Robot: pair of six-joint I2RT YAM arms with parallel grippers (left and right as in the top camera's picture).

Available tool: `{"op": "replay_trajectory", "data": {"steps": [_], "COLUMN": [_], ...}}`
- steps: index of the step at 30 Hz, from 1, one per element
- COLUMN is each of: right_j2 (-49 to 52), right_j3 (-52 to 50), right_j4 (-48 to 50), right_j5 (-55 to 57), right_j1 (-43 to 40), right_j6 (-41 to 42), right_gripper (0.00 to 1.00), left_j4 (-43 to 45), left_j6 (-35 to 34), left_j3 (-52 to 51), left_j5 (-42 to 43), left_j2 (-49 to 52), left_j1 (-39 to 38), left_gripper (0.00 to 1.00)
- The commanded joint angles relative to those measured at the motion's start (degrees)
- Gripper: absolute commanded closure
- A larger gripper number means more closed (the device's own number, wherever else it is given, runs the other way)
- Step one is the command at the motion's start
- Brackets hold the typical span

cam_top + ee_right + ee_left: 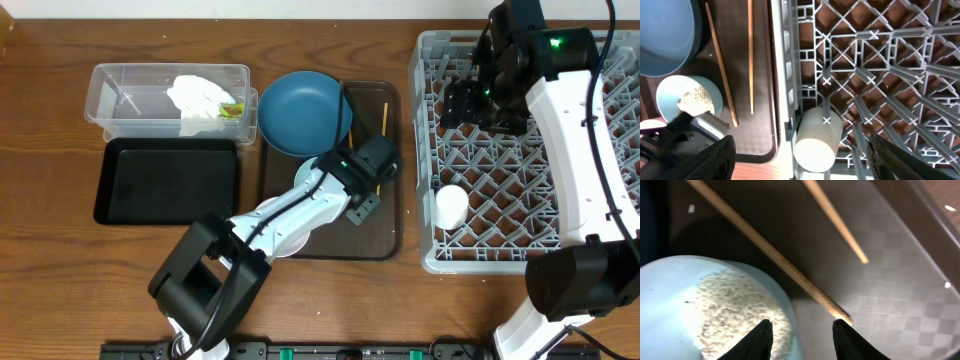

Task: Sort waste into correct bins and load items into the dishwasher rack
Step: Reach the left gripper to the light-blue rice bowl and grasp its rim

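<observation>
Left gripper [802, 340] low over the brown tray [900, 305], jaws apart astride the rim of the light blue bowl [680, 305], one finger inside above the rice [735, 305], likely to pinch and tip it out. Chopsticks [775, 260] just beside the bowl. Right gripper [801, 147] spread wide and holding nothing, above the rack, well behind the cup [815, 140] lying at its near left. From overhead, bowl hidden under the left arm; contact with the rim impossible to tell.

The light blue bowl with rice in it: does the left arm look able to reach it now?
Probably yes. The left gripper hangs open right over the rim of the bowl, one finger inside and one outside. The chopstick lies beside it, apparently not in the way.
</observation>
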Motion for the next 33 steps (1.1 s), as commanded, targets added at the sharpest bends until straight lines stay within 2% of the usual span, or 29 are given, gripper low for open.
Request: {"op": "replay_trajectory", "data": {"steps": [1,12,18,33], "right_j2": [0.20,0.20,0.20,0.20], "right_j3": [-0.17,-0.17,-0.17,-0.17], "right_j4": [-0.22,-0.17,-0.15,-0.17], "right_j5": [-0.09,-0.09,-0.09,-0.07], "right_j1": [0.55,0.55,0.55,0.52], "right_j6": [-0.81,-0.79,-0.81,-0.81], "right_gripper": [0.18,0.18,0.19,0.19], "left_j4": [0.28,0.81,0.79,1.49], "left_j6": [-0.11,-0.07,-0.09,-0.31], "left_j3": [0.09,0.09,0.09,0.09], "left_j5": [-0.04,1.88,1.90,2.40], "left_j2": [0.15,1.01,1.01,1.97], "left_j1": [1.88,3.08,3.04,3.06], "left_gripper": [0.63,0.64,0.73,0.72]}}
